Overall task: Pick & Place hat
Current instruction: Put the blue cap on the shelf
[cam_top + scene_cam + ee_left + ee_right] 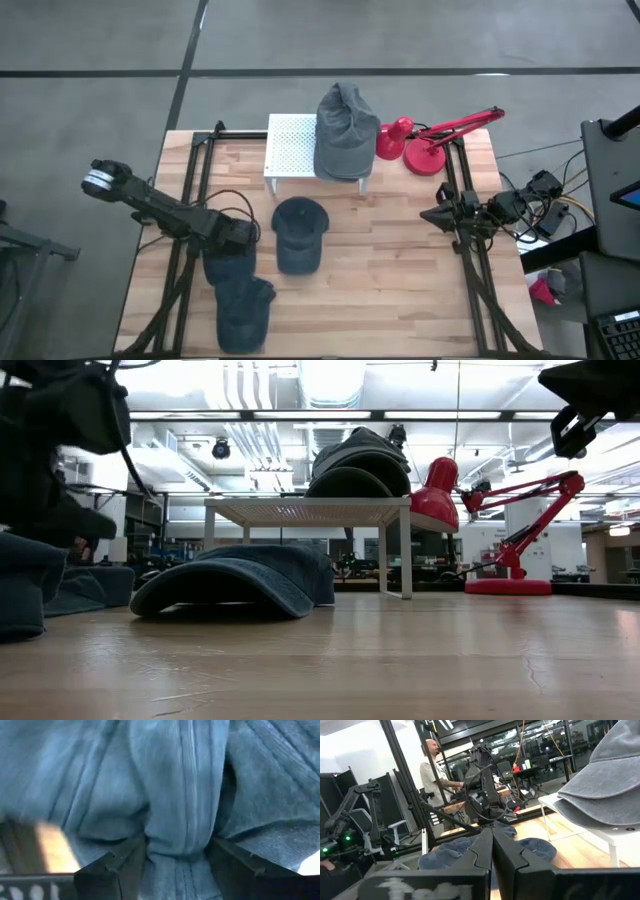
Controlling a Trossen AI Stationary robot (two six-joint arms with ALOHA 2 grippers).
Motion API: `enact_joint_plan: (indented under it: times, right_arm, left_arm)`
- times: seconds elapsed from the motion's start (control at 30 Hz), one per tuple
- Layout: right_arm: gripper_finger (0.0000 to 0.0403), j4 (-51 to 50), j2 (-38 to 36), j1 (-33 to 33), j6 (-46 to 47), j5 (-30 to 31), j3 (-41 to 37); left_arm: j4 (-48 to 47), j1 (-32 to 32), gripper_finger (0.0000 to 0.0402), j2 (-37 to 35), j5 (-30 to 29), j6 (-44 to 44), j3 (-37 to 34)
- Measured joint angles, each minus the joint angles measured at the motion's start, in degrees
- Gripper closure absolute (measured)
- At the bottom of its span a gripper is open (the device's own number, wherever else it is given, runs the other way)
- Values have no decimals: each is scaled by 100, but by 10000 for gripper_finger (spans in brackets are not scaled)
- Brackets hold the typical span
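Note:
A dark blue hat lies near the table's near-left edge, and my left gripper is closing on its far end. The left wrist view is filled with its blue cloth. A second blue hat rests flat on the table's middle, brim toward the near edge. Grey hats are stacked on a white perforated rack. My right gripper waits shut above the table's right side, touching nothing. My left gripper has a raised fold of the blue hat's crown between its two fingers, several layers bunched together. The fingers come from above, pointing almost straight down. The hat's near part lies on the table.
A red desk lamp stands at the far right, beside the rack. Black frame rails run along the left and right sides of the table. Bare wood shows near the right front. A person stands beyond the table.

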Motion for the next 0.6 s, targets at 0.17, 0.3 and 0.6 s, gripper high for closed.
enact_joint_plan:
  times: [0.17, 0.3, 0.6]
  right_arm:
    - [394, -1, 0, 0, 0, 0, 0]
    - [394, -2, 0, 0, 0, 0, 0]
    - [394, -3, 0, -2, 0, 1, 0]
  left_arm:
    - [506, 0, 215, -11, -25, -11, -386]
    - [535, -7, 278, -30, -156, 4, -454]
    - [549, -4, 382, -132, -738, 294, -414]
